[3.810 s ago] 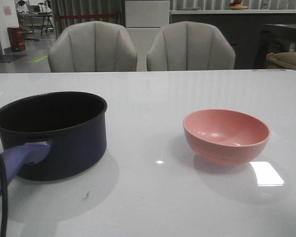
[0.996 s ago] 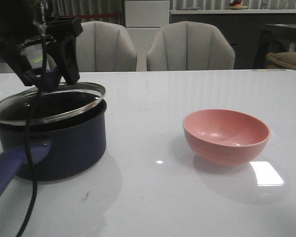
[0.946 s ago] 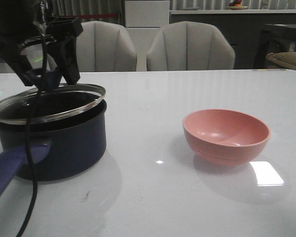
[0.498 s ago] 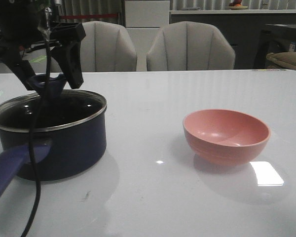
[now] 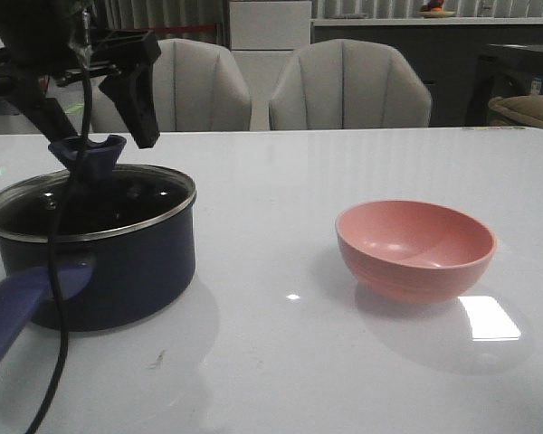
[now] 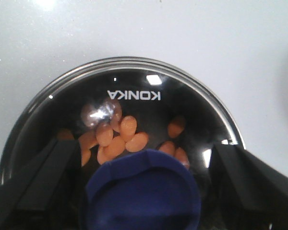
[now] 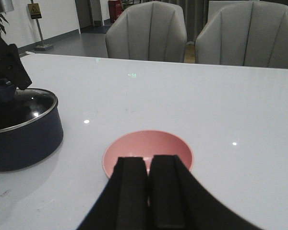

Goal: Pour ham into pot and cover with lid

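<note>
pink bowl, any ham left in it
No, the pink bowl shows only its bare inside in the front view, while the orange ham lies in the pot under the glass lid.

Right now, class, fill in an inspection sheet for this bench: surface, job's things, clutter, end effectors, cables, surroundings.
Surface: white glossy table, light glare, a faint small mark near the front.
Job's things: pot at the left; lid seated level on its rim; ham visible inside through the glass.
Clutter: pink bowl, upright, nothing seen inside.
End effectors: left end effector open, fingers either side of the lid knob without touching; right end effector shut, held back short of the bowl.
Cables: black cable hanging in front of the pot.
Surroundings: two grey chairs behind the table.
</note>
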{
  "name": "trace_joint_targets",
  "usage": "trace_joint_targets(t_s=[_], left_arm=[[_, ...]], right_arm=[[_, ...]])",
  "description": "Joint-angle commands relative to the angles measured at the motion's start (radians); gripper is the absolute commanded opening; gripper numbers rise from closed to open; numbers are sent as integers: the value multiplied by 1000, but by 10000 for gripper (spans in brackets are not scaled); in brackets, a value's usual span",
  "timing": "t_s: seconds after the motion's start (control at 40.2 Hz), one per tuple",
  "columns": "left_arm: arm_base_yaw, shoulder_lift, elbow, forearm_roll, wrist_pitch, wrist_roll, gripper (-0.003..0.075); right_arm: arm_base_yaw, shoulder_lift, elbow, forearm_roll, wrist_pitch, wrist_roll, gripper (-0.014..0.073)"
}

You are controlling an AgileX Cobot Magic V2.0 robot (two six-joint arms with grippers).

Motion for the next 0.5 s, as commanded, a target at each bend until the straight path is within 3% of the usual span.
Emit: trace_joint_targets(t_s=[0.0,0.224,0.473], left_arm=[[-7,-86,-34,-6,-41,-1,571],[-7,-221,8,36,-11,2,571],[-7,-534,268,54,-127,22,571]], right_arm=[[0,7,-26,0,-85,-12,150],[0,7,-26,0,-85,-12,150],[0,7,-26,0,-85,-12,150]])
